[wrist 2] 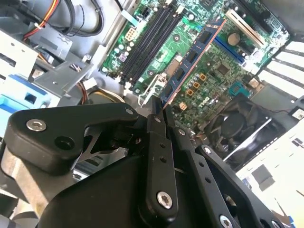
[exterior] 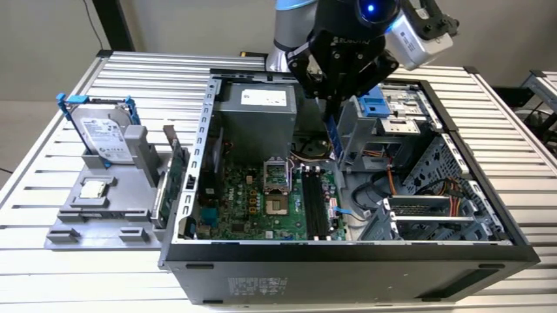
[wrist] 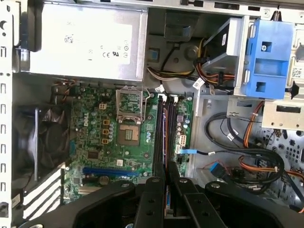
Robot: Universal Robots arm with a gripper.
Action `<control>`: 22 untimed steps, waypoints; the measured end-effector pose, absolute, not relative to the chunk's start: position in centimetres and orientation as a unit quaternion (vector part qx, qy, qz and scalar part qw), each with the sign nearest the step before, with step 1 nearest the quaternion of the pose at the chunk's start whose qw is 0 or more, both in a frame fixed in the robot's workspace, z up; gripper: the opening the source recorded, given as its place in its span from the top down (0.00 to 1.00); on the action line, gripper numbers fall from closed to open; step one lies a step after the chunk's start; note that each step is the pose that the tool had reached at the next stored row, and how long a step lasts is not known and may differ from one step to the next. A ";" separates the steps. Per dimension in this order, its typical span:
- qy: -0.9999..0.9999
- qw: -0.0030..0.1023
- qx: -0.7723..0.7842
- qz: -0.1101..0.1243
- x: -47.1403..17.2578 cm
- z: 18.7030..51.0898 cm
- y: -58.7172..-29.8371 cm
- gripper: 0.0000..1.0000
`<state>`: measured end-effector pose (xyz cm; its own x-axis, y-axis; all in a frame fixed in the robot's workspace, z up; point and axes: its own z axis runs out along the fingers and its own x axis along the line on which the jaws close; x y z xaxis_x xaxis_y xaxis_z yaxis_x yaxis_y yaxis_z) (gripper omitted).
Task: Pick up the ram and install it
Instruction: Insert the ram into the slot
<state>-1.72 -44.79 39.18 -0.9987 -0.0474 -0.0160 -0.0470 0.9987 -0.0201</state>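
Where end effector (wrist 2: 159, 114) clamps ram (wrist 2: 192, 59), edge hidden.

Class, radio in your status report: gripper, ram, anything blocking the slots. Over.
Gripper shut on the ram. Ram held above the motherboard, not seated. Black memory slots empty, nothing across them.
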 end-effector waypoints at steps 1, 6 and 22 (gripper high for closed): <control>1.000 0.008 -0.022 -0.010 -1.7 39.1 -44.8 1.00; 1.000 0.008 -0.005 -0.010 -1.3 38.3 -44.8 1.00; 0.999 0.008 0.045 -0.010 -0.1 35.5 -44.4 1.00</control>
<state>-0.13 -44.42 35.53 -0.9959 0.0893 -0.0161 0.0896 0.9958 -0.0202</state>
